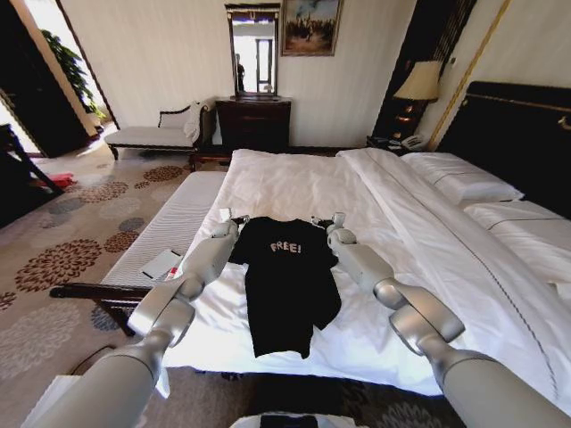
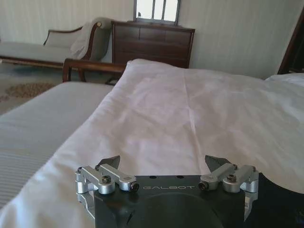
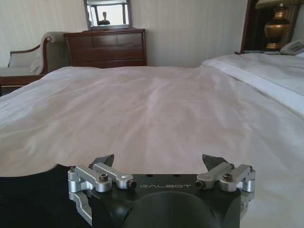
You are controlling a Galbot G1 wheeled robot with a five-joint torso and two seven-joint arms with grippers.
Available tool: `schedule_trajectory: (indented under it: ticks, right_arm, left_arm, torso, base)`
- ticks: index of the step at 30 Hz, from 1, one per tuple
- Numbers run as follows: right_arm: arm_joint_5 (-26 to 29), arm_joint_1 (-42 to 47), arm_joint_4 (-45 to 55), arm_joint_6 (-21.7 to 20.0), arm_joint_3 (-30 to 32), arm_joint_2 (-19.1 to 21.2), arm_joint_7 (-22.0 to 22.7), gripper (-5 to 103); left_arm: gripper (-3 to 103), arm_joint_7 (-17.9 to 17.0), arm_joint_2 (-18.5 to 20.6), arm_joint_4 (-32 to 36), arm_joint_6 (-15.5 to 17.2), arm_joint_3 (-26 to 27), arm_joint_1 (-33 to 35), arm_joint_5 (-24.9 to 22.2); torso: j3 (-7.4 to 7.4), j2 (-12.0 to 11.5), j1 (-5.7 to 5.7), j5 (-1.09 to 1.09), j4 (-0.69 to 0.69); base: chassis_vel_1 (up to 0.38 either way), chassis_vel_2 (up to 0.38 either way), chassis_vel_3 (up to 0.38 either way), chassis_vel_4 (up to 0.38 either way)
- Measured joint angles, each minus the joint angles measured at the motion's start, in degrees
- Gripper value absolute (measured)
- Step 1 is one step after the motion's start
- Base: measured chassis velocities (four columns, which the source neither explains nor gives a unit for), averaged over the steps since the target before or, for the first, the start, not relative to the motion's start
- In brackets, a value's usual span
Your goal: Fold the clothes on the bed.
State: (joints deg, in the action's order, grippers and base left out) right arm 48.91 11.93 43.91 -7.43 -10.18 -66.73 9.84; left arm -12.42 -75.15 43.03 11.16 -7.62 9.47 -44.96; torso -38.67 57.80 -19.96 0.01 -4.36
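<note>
The black T-shirt (image 1: 285,281) is lying flat on the bed (image 1: 294,187), soft w/ pale "FREE" letters, sitting right between the two grippers. The left gripper (image 1: 228,217) & right gripper (image 1: 327,219) are moving by its shoulders, jaws wide open, holding nothing. White wrinkly sheet is spreading past them.
</note>
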Motion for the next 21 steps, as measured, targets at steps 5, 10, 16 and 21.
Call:
schedule_trajectory:
  ticks: [5, 10, 16, 21]
  right_arm:
    - [5.4, 7.2, 11.3, -3.5, 5.7, 8.2, 1.9, 100]
    - [11.5, 15.3, 19.7, -8.6, 12.8, 12.6, 4.7, 100]
    - [19.0, 20.5, 25.8, -14.2, 19.1, 15.0, 6.9, 100]
    - [26.7, 24.2, 30.9, -18.7, 24.1, 16.0, 9.1, 100]
  left_arm:
    - [100, -1.2, 9.2, 14.6, 0.0, -1.8, 6.5, -1.2]
    - [100, -1.4, 15.1, 25.9, 0.1, -0.2, 14.1, -0.4]
    - [100, -1.8, 19.6, 34.5, 0.2, 3.0, 20.9, -0.7]
    - [100, -1.8, 22.9, 40.2, 0.1, 6.5, 26.1, -1.1]
  torso:
    - [0.02, 0.0, 0.01, -0.03, 0.08]
    - [0.02, 0.0, 0.02, -0.01, 0.01]
    - [0.01, 0.0, 0.01, -0.01, 0.06]
    - [0.01, 0.0, 0.02, -0.03, 0.07]
  base:
    - [0.0, 0.0, 0.0, 0.0]
    - [0.0, 0.0, 0.0, 0.0]
    - [0.0, 0.0, 0.0, 0.0]
    - [0.0, 0.0, 0.0, 0.0]
